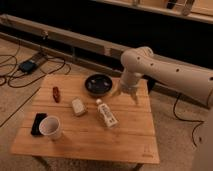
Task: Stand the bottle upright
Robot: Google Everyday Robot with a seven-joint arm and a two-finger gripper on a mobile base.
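Table (125, 142), bottle (106, 114), cup (50, 127), bowl (98, 84), claw (127, 94) beside bowl

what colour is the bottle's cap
White, in the camera view. The bottle lies flat; the gripper hangs beside the bowl.

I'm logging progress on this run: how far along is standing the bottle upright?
Done: nothing visible; the bottle lies on its side on the table. In hand: the gripper hangs beside the bowl, apart from the bottle. Left: reaching it, grasping it, setting it upright.
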